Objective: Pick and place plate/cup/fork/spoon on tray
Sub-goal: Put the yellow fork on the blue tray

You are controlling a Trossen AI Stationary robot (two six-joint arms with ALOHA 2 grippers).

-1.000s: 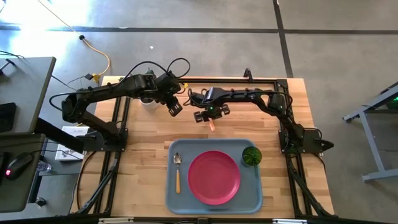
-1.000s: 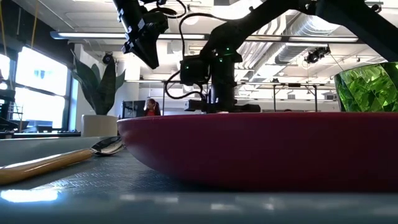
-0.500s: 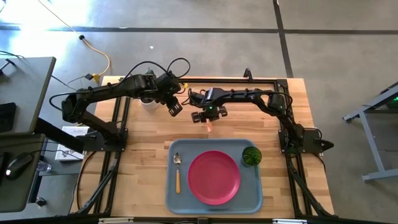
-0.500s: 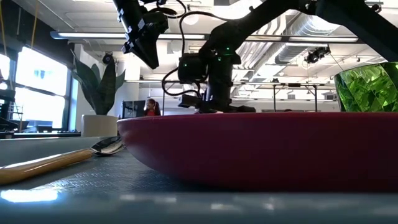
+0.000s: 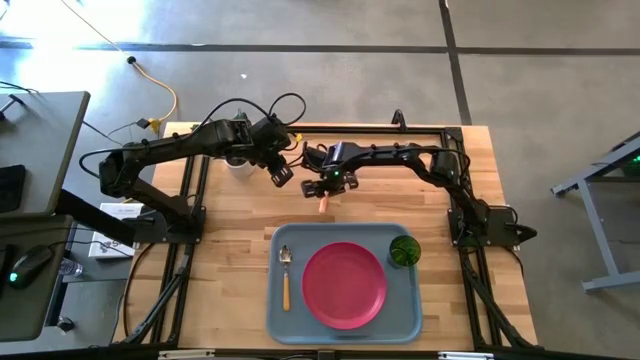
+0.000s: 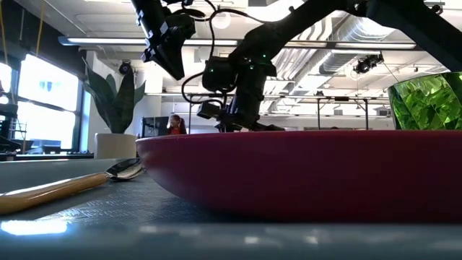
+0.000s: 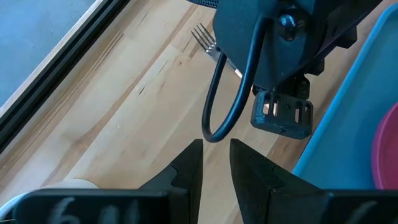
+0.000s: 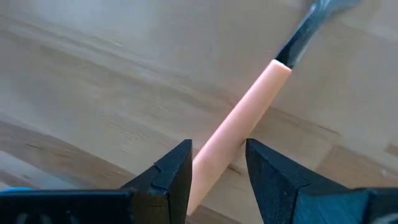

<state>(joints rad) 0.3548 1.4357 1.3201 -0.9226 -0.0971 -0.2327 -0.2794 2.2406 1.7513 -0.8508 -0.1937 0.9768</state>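
The blue-grey tray (image 5: 410,300) lies at the table's near middle. On it are the pinkish-red plate (image 5: 344,284), the green cup (image 5: 404,250) and the spoon (image 5: 285,272). The fork (image 7: 203,36) is on the wood beyond the tray, and its orange handle (image 5: 323,203) shows under my right gripper (image 5: 325,188), which is shut on it. My left gripper (image 5: 282,176) hangs part open and empty just left of it, above the table. My right gripper pinches the fork's orange handle (image 8: 214,158) between its two fingers (image 8: 174,168), which lie across it. The fingers come from above, pointing down. The metal neck (image 8: 305,28) reaches out ahead of the fingers. Whether the fork is clear of the wood, I cannot tell.
A white pot (image 5: 238,162) stands at the far left under my left arm. Dark frame rails run along the table's far edge and both sides. Bare wood (image 5: 230,260) lies left of the tray.
My right gripper has gone a little toward the table's left edge and has turned somewhat. The fork's orange handle has gone with it, toward my left gripper.
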